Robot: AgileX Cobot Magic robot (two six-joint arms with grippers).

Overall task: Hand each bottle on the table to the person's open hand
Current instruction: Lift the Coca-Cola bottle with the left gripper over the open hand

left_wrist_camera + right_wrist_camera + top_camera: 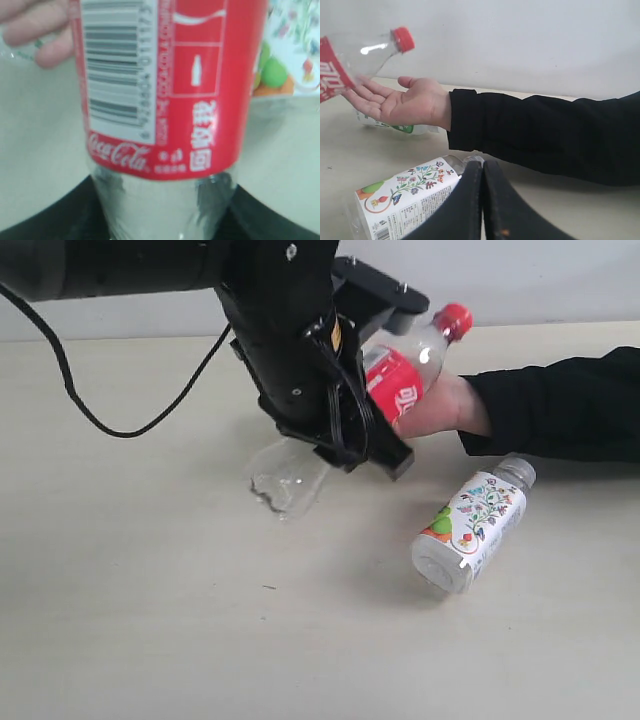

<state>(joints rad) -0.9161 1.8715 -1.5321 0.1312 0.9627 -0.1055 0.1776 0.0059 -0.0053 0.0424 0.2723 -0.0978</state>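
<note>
The left claw (345, 435) grips the cola bottle (400, 385), cap toward 2 o'clock, over the hand (440, 408) for handover; the right claw (482, 200) is clenched, empty.

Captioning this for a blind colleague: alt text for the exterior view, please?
The left gripper holds a clear red-labelled bottle tilted over the person's open hand, red cap uppermost. A white floral-labelled bottle lies on its side on the pale table nearby.

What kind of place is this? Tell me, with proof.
Probably a robot lab or test bench: a plain beige tabletop, a plain white wall, and the left robot hand holding a Coca-Cola bottle at a person's open hand.
</note>
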